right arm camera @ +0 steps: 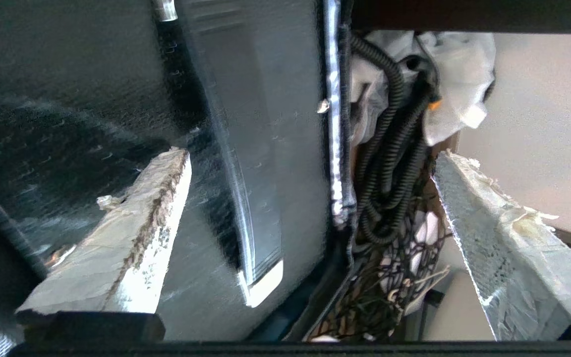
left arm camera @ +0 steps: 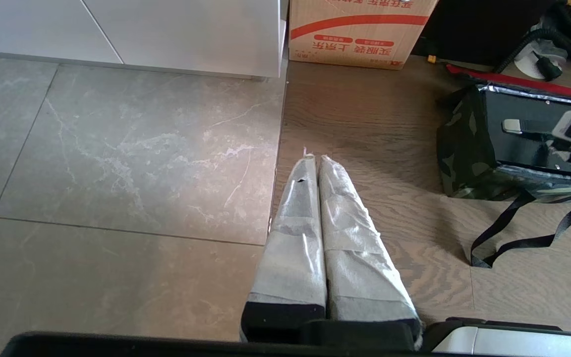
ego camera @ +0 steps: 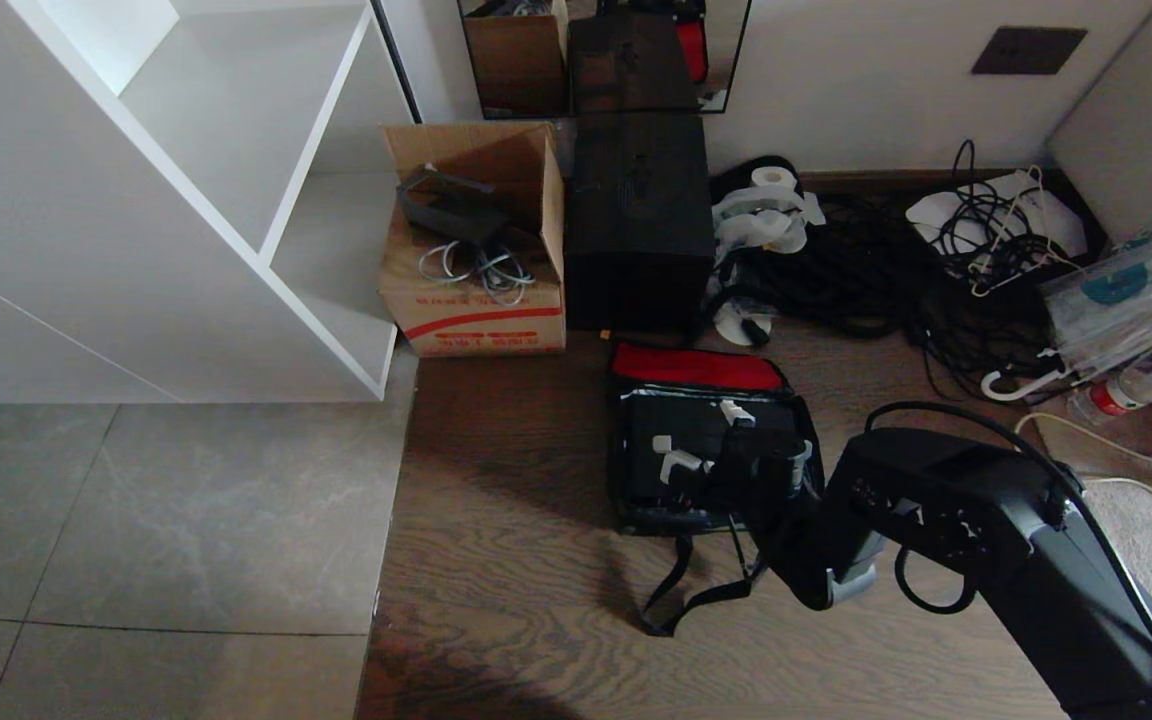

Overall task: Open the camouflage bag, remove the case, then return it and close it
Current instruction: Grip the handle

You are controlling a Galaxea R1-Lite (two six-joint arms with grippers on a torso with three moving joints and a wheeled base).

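The camouflage bag (ego camera: 622,480) (left arm camera: 464,148) lies open on the wooden floor. Its red-lined lid (ego camera: 696,368) is folded back, and its black shoulder strap (ego camera: 681,590) trails toward me. The black case (ego camera: 681,420) (left arm camera: 528,144) (right arm camera: 67,99) sits inside the bag. My right gripper (ego camera: 711,438) (right arm camera: 310,154) reaches into the bag from the right, open wide just above the case. The case's strap handle (right arm camera: 260,148) and one silver end fitting (right arm camera: 265,282) lie between its fingers, which hold nothing. My left gripper (left arm camera: 314,157) is shut and empty, well above the floor, nearer me than the bag.
A brown cardboard box (ego camera: 476,300) and a tall black box (ego camera: 636,220) stand behind the bag against the wall. The white shelf unit (ego camera: 186,200) is at the left. Tangled black cables (ego camera: 876,270), plastic packs and a bottle (ego camera: 1136,385) crowd the right.
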